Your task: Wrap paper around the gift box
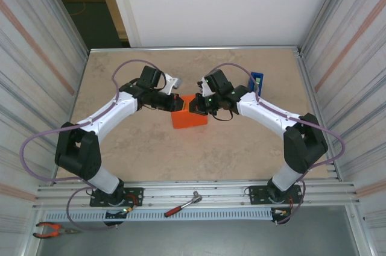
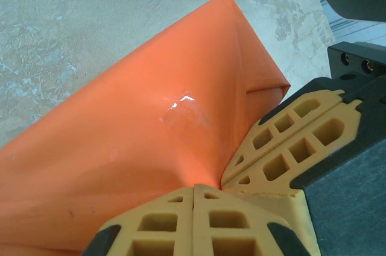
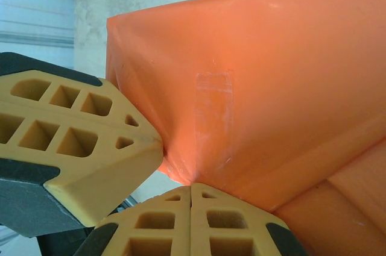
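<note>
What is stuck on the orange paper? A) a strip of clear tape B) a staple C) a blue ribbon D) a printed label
A: a translucent strip of clear tape lies flat on the orange paper, and it shows in both wrist views.

Paper: the thin matte orange paper sheet (image 1: 189, 118) is plain bright orange, darker along its folds.
Tape: the small clear glossy tape strip (image 3: 214, 102) is colourless, with a whitish sheen over the orange.
Left gripper: the left gripper (image 2: 193, 187) has mustard-yellow fingers (image 2: 157, 226) patterned with hollow cells and edged in black.
Right gripper: the right gripper (image 3: 191, 185) has the same mustard yellow, cell pattern and black edging.
Table: the flat stone-look tabletop (image 1: 132, 153) is beige, mottled with cream and tan veins.
Dispenser: the small plastic tape dispenser (image 1: 257, 81) is deep blue.
Arms: the two jointed robot arms (image 1: 114, 111) have white links and black joints, with lilac cables.
Pliers: the metal pliers (image 1: 51, 229) have red-orange handles.
Ratchet: the small ratchet tool (image 1: 183, 205) has a red handle and silver head.
Walls: the ribbed metal side walls (image 1: 36, 57) are pale grey with a faint reddish diagonal stripe.
</note>
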